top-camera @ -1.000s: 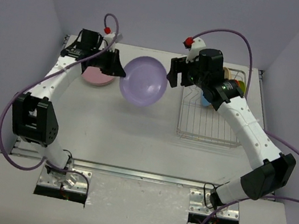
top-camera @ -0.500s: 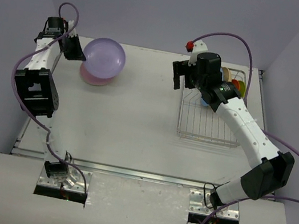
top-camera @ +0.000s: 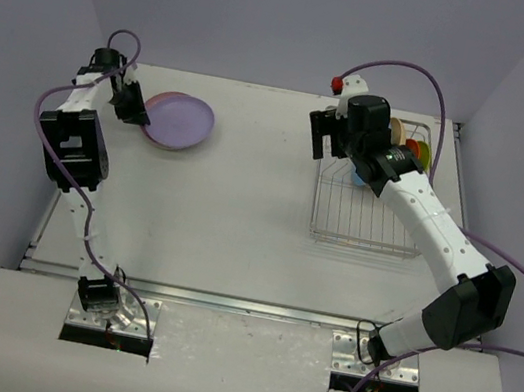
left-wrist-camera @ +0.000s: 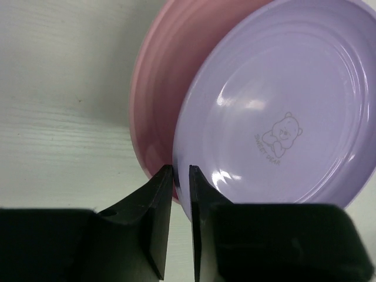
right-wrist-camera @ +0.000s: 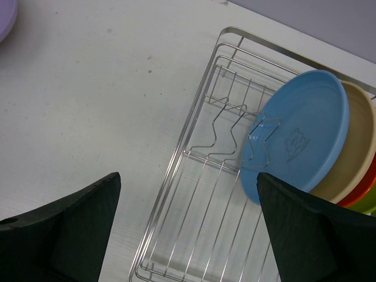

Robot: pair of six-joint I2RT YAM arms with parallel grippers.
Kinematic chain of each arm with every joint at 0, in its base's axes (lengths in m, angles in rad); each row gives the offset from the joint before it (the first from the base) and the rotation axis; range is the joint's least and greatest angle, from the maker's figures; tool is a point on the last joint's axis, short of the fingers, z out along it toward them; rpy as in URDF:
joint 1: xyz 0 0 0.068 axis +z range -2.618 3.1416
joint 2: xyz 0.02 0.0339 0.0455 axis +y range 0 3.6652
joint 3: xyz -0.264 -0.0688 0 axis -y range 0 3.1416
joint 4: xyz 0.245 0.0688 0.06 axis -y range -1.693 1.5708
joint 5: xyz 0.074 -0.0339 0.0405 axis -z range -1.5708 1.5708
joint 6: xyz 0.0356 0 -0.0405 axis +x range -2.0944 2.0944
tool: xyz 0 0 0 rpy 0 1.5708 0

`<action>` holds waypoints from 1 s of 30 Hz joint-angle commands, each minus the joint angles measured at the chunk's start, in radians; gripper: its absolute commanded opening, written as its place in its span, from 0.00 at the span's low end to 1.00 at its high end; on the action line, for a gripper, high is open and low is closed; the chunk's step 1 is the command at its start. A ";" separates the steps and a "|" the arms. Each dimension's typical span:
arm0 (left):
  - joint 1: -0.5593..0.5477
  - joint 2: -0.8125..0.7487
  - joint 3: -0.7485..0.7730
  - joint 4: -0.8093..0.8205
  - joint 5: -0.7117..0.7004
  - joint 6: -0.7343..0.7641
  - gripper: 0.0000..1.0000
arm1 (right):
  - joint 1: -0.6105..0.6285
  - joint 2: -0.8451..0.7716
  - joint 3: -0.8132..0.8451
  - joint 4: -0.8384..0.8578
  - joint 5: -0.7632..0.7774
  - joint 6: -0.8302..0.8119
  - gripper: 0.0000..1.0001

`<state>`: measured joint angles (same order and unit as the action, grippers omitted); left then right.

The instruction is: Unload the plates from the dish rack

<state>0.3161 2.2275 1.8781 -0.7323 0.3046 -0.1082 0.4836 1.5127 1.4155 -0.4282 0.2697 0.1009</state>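
A lavender plate lies on a pink plate at the table's far left. My left gripper is shut on the lavender plate's near rim, jaws only a sliver apart. The silver wire dish rack stands at the right. A blue plate stands on edge in it, with cream, orange and lime plates behind. My right gripper hovers open above the rack's far left corner, holding nothing.
The rack's near half holds only bare wires. Purple cables loop from both arms. Grey walls close in the table on the left, the back and the right.
The left arm swung the lavender plate from mid-table to the far left and lowered it flat onto the pink plate. The right gripper opened wider and shifted slightly over the rack.
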 commanded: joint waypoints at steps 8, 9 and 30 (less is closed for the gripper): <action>0.055 -0.051 0.049 0.045 -0.014 -0.026 0.31 | -0.015 -0.014 0.011 0.013 0.055 -0.014 0.95; 0.055 -0.062 0.043 0.054 -0.013 -0.027 0.39 | -0.016 -0.013 0.011 0.013 0.060 -0.017 0.95; -0.336 -0.730 -0.532 0.392 -0.395 0.234 0.64 | -0.107 0.203 0.132 -0.020 0.436 -0.045 0.64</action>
<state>0.0356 1.6007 1.3980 -0.4292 0.0335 0.0696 0.4116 1.6638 1.4766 -0.4607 0.5373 0.0607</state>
